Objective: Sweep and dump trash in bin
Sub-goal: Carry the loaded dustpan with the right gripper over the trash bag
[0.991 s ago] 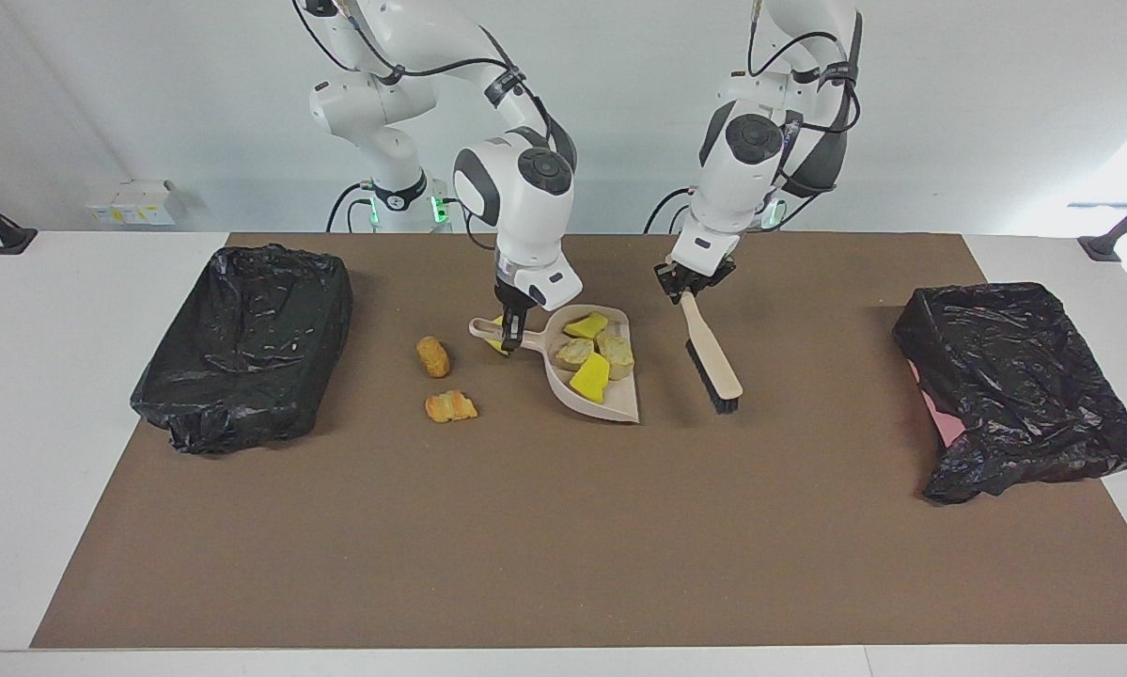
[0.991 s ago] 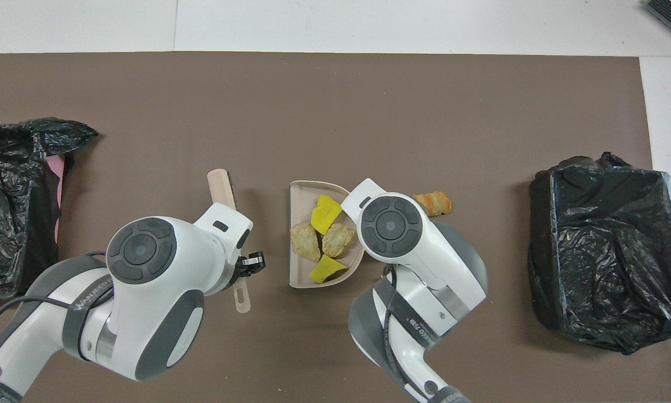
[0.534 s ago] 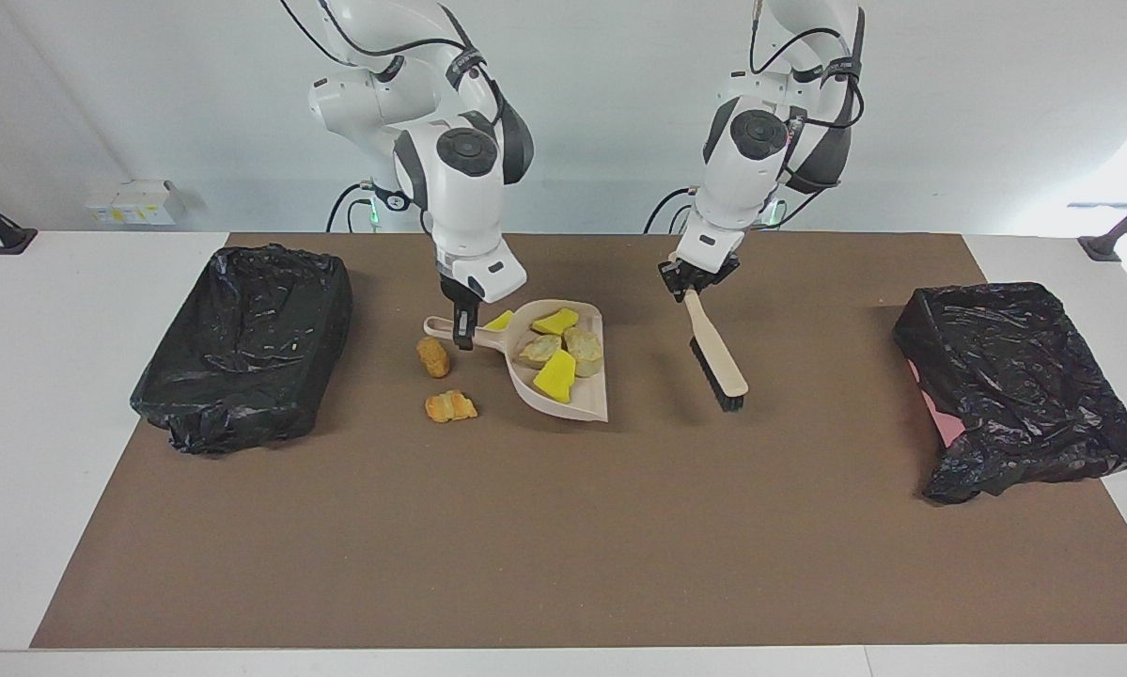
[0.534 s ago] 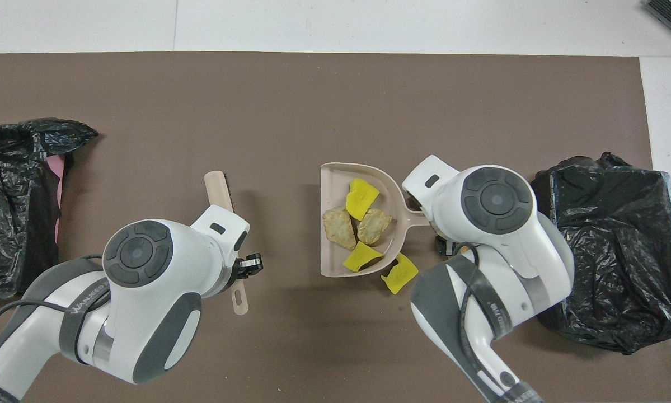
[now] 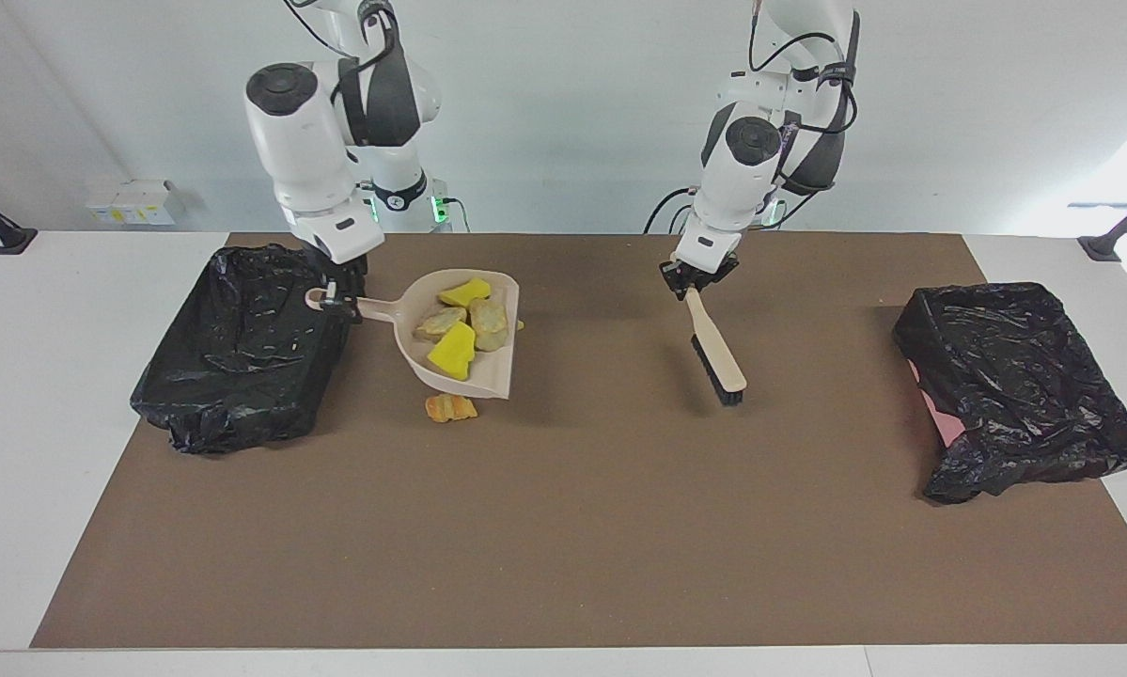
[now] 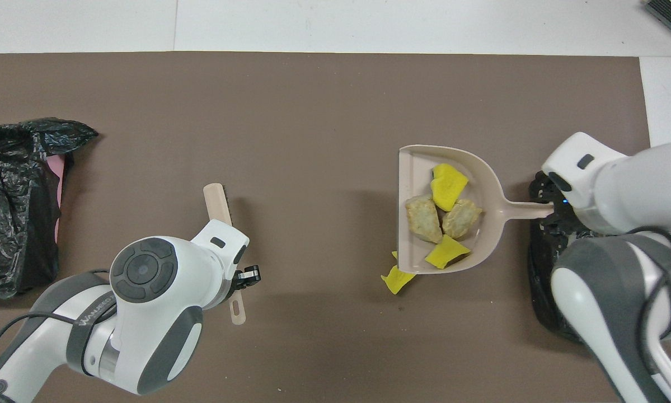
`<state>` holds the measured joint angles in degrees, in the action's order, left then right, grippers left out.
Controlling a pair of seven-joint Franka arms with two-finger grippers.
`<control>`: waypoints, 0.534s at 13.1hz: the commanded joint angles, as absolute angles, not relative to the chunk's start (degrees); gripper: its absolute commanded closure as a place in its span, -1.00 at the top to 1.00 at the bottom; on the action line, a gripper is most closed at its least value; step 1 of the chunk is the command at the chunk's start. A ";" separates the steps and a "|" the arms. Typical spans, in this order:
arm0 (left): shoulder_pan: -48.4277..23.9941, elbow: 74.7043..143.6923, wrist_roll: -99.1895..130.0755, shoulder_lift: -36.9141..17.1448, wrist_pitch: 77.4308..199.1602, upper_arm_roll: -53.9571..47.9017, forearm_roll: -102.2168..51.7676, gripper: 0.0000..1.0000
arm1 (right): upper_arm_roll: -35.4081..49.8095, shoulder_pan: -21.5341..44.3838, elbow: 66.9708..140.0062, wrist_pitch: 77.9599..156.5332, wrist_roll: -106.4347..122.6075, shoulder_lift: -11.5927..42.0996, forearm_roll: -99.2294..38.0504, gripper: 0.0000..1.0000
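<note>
A: Where's the trash?

B: Four chunks, two yellow spongy (image 5: pixel 452 350) and two tan bread-like (image 5: pixel 490 320), ride loosely in the beige plastic dustpan (image 5: pixel 491 372), raised beside the black-bagged bin (image 5: pixel 243 343). The right gripper's (image 5: pixel 340 303) jaws are clamped on its thin handle.

A: How will they handle?

B: Probably light and apt to roll; a level pan looks safest. The left gripper's (image 5: pixel 687 283) jaws pinch the beige brush (image 5: pixel 716 355).

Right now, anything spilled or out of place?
Yes. The dustpan, raised in the right gripper by the lined bin, carries four trash pieces, but three lie loose on the mat: a yellow chunk and two orange bread lumps. The left gripper holds the brush.
</note>
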<state>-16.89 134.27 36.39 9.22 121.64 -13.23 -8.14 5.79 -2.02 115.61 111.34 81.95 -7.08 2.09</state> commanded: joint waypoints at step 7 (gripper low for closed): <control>-28.72 143.33 37.79 13.88 127.16 -13.45 -11.68 -1.00 | 4.39 -29.50 117.16 110.04 118.44 -11.07 -6.24 -1.00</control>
